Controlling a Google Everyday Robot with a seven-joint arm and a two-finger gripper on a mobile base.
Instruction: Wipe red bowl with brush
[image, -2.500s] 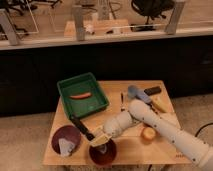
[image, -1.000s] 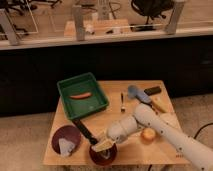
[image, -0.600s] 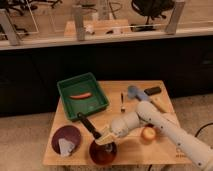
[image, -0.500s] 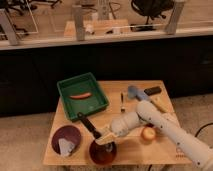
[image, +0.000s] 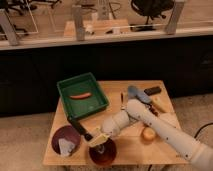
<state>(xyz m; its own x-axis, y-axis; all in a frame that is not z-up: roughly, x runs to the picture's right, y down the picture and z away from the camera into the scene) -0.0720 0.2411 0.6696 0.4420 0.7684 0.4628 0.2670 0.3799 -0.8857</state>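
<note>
The table (image: 137, 85) is carrying everything. The white arm (image: 165, 130) is reaching from the right toward the front edge. The green tray (image: 64, 89) is sitting at the back left. The red bowl (image: 103, 155) is standing at the front. The gripper (image: 104, 138), just above it, is clamping the brush (image: 86, 133), whose pale head is dipping into the bowl.

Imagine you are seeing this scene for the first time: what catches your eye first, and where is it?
The white arm sweeps in from the lower right, its pincer holding the brush with the silvery-grey head over the red bowl at the table's front edge. Behind it, a green tray sits at the back left with an orange-red item inside. A maroon dish with a whitish piece lies left of the bowl.
</note>
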